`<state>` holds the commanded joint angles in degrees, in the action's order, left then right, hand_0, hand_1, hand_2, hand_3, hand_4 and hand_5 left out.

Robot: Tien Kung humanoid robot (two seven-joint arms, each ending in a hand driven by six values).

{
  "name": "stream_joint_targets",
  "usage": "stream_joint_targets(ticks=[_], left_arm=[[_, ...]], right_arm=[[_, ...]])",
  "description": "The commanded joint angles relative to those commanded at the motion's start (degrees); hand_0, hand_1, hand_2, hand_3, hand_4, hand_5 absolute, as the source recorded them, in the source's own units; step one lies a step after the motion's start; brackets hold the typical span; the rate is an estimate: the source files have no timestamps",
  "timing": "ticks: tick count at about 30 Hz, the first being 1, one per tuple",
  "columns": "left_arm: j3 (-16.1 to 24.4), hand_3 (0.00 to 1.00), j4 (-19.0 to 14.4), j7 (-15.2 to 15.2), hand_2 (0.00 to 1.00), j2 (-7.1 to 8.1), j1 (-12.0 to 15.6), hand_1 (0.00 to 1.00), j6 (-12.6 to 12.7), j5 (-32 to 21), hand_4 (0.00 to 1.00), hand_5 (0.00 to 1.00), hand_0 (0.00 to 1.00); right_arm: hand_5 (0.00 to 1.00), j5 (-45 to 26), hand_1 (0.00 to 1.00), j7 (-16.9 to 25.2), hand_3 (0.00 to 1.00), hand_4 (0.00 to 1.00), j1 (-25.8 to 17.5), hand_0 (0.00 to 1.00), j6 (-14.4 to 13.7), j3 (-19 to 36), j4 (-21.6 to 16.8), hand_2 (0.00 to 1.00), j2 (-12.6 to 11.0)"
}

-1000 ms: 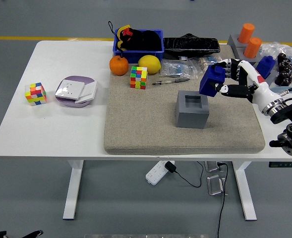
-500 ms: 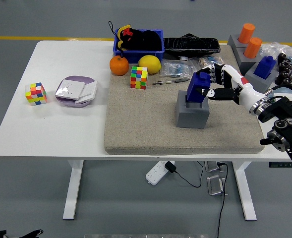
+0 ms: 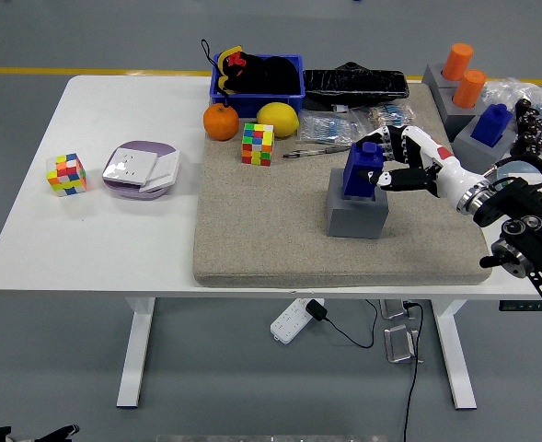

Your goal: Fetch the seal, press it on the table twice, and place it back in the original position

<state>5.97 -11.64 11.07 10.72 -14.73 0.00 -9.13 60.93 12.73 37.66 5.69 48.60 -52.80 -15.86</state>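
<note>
In the head view, the right hand (image 3: 392, 164) is reaching in from the right edge and pinching the blue seal (image 3: 363, 168) between thumb and fingers, while the seal is sitting in the recess of the grey holder block (image 3: 355, 212) on the beige mat (image 3: 280, 241) that covers the right half of the white counter (image 3: 114, 235). The seal is looking upright and at least partly seated (how deep it is sitting in the pocket cannot be told from this angle). The left hand is just showing its black tips at the bottom left edge.

Judging from this, the task is nearing its end, and the risks are lying in the release. If the fingers are opening unevenly, one fingertip may be dragging the seal sideways and tipping it out of the holder block. If the seal is not fully down, it may be resting cocked on the rim and toppling once let go. A withdrawal straight back to the right is bringing the wrist close to a second blue seal (image 3: 493, 122) on its own grey stand (image 3: 478, 147) and the orange cylinders (image 3: 463, 74) behind, so a careless sweep could be knocking those over. The block itself is unfixed, as far as can be seen, and could be shifting on the soft mat.
</note>
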Motion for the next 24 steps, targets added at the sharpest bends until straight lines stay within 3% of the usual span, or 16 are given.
stream_joint_targets(ticks=[24], left_arm=[[0.6,0.805,-0.1,0.3,0.763,0.33,0.1,0.785,0.0,1.2,0.682,0.421,0.813]], right_arm=[[0.002,0.4,0.498,0.4,0.516,0.672,0.8,0.64,-0.2,-1.8,2.4,0.5,0.6]])
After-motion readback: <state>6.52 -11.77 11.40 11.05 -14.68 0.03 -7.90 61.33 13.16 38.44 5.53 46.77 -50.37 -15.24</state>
